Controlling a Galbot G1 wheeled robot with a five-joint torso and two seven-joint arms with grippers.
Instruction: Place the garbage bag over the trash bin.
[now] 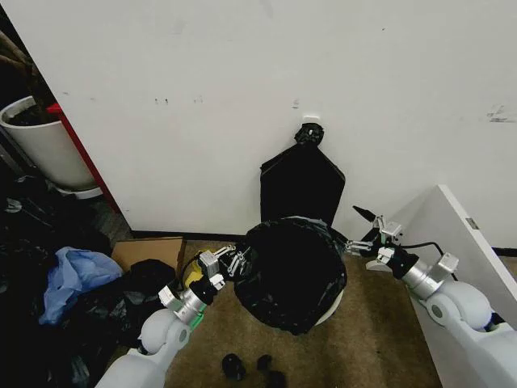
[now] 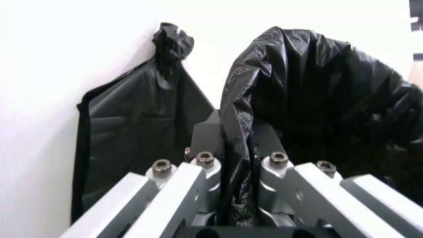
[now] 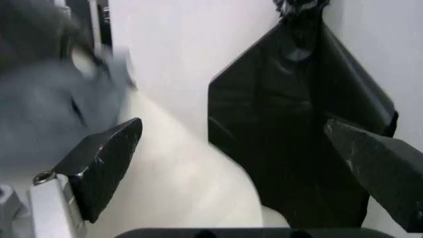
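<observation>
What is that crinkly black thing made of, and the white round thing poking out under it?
The wrinkled glossy black garbage bag looks like thin plastic film: it creases and shines. The round white trash bin beneath it looks like smooth hard plastic, though little of it shows.

White wall (image 1: 202, 97), brown floor (image 1: 371, 331), white planter pot (image 1: 44, 145).

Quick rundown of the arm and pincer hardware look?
Both arms have pale grey-white rounded shells ending in silver metal wrist cylinders. The left pincer has silver linkage bars with brass-toned bolt heads and dark fingers. The right pincer carries black pointed wedge-shaped fingers and a thin black cable along the wrist.
</observation>
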